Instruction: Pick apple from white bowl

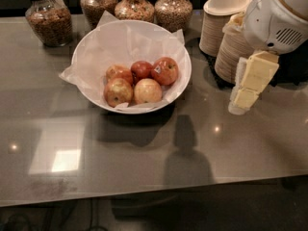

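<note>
The white bowl (186,69), wide and lined with crinkled white paper, sits on the grey table toward the back, left of centre. Several red-and-yellow apples lie in it; the nearest are a yellowish apple (147,91) and a redder one (118,91), and an apple with a sticker (165,70) lies at the right. My gripper (244,94), cream-coloured below a white arm housing (276,18), hangs above the table to the right of the bowl, apart from it. It holds nothing that I can see.
Two stacks of tan paper bowls (222,20) stand at the back right, just behind the gripper. Several glass jars of grains (48,18) line the back edge behind the bowl. The table's front edge (144,191) runs along the bottom of the view.
</note>
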Controlling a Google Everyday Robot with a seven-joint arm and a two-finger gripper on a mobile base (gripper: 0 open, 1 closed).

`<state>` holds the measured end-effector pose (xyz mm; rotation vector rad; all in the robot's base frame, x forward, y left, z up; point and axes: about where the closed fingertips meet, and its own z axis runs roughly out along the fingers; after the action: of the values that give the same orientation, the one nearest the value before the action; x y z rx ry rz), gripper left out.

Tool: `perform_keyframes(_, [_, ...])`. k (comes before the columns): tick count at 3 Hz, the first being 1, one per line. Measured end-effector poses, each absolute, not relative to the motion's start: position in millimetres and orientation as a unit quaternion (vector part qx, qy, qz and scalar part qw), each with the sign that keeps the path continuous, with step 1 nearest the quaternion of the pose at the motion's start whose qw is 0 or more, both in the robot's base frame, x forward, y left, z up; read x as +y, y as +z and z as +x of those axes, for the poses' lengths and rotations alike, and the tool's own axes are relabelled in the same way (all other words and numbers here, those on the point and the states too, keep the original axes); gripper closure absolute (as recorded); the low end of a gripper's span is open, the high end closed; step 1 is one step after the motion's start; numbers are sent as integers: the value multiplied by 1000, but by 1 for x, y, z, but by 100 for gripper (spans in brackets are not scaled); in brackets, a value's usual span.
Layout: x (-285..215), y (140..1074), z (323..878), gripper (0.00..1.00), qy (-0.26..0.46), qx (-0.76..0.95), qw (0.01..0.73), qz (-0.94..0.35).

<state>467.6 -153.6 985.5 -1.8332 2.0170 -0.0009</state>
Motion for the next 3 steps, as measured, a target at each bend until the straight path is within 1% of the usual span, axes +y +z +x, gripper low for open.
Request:
perform_keyframes(2, [-148,980,473,0,11,727,219,-651])
perform_keyframes(3, [-109,966,499,0,60,711,256,-652])
